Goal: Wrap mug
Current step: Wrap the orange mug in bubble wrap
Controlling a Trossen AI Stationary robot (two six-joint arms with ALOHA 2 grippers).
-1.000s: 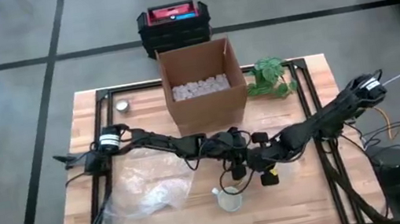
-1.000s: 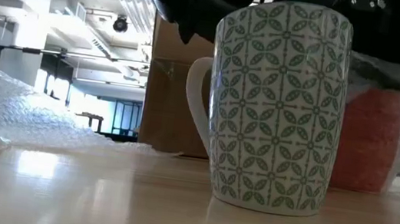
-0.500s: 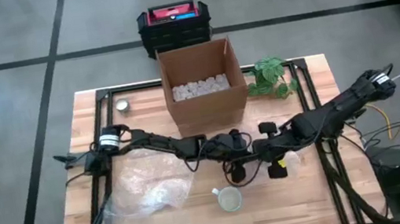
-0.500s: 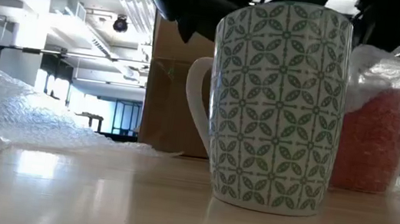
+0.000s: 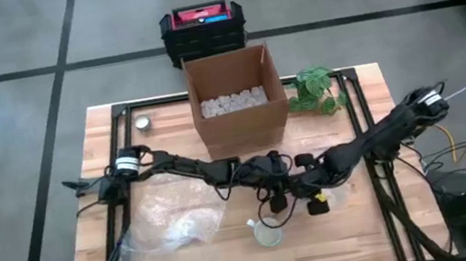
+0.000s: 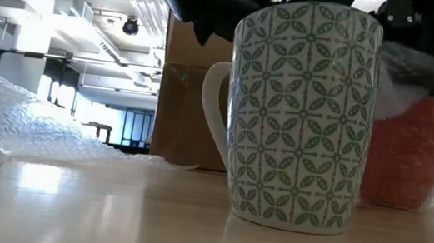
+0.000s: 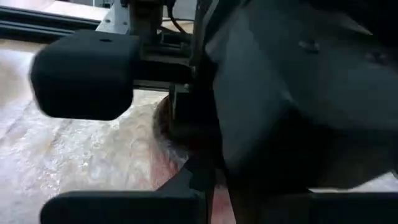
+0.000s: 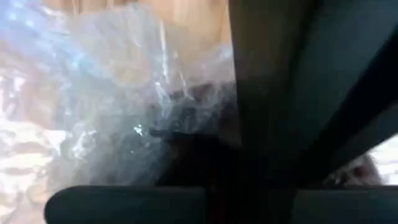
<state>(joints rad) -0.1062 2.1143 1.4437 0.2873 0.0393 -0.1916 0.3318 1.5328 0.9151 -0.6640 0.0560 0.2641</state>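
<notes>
Item: red mug (image 6: 398, 149), part-swathed in bubble wrap (image 6: 424, 82), standing at table centre just toward 5 o'clock, behind the patterned mug in the low view. Both grippers meet over it.

Handling, judged: ceramic, rigid, moderately heavy, breakable if tipped or knocked. The film is light, limp and slippery. Take hold of the film edges, not the mug body; pinch loose folds and draw them round the wall.

Left gripper (image 5: 272, 194): over the red mug at centre. You cannot tell from any view whether its fingers are parted or closed on film.

Right gripper (image 5: 314, 202): just beside the left, on the 3 o'clock side. Its wrist view shows crumpled film close against it; grip state likewise cannot be told.

Surroundings:
- Green-patterned mug (image 5: 268, 232), bare, upright, at 6 o'clock, near both grippers. Likeliest thing to be struck.
- Spare bubble wrap sheet (image 5: 173, 227), at 8 o'clock.
- Cardboard box (image 5: 236, 98) with white filler, at 12 o'clock.
- Plant sprig (image 5: 315, 90), at 1 o'clock.
- Small tin (image 5: 143, 123), at 10 o'clock.
- Table (image 5: 386, 228).
</notes>
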